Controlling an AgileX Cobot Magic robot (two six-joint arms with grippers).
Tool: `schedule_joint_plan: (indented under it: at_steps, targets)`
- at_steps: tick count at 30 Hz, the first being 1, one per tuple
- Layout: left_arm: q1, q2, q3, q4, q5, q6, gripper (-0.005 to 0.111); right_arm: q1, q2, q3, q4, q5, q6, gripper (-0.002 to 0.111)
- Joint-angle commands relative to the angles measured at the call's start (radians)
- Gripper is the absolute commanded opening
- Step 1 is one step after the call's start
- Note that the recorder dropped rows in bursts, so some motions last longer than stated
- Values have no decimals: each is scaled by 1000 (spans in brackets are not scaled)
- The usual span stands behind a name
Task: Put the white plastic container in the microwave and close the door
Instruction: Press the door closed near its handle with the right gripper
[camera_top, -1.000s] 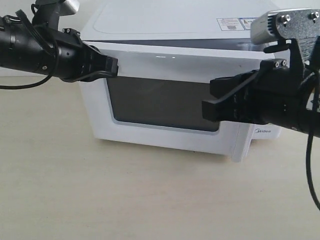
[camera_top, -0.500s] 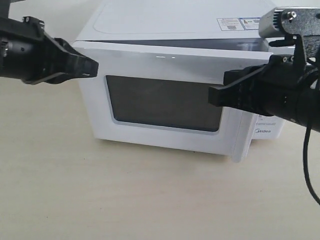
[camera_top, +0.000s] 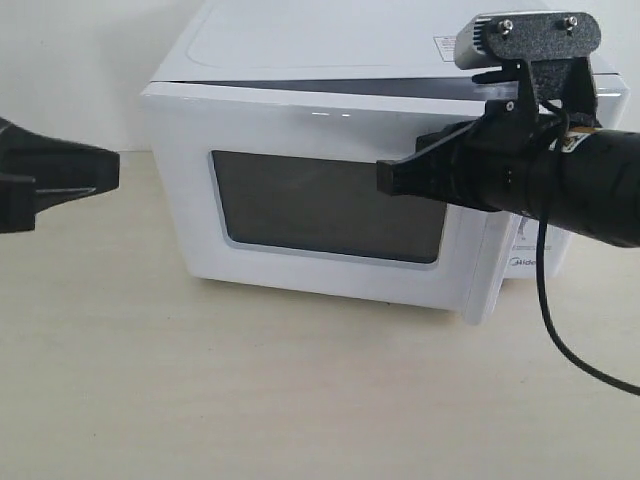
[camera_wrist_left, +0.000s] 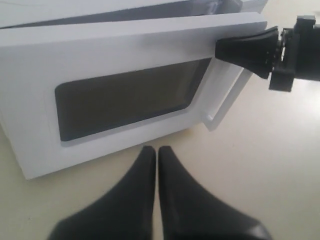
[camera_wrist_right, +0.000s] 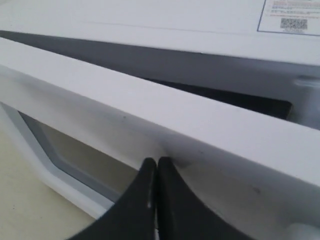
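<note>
The white microwave stands at the back of the table. Its door, with a dark window, stands almost shut, and a thin dark gap shows along its top. My right gripper is shut, with its tip pressed against the door's front near the upper right. The vertical handle lies just below that arm. My left gripper is shut and empty, off to the left of the microwave and clear of it. The white plastic container is hidden.
The beige tabletop spreads out in front of the microwave. A black cable hangs from the right arm toward the table. A white wall rises behind on the left.
My left gripper has pulled back to the left, off the door's upper left corner. My right gripper has slid leftward and slightly up along the door's front.
</note>
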Motion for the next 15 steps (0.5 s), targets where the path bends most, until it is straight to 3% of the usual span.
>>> schedule_joint_plan:
  at_steps: [1, 6, 15]
  targets:
    - [-2, -58, 57, 3, 9, -21, 4, -14, 20, -27, 4, -16, -26, 0]
    - [-2, -117, 79, 7, 30, -25, 4, -80, 54, -29, 30, 6, -26, 0]
    - [-2, -125, 79, 30, 35, -27, 4, -85, 59, -33, 30, -38, -28, 0]
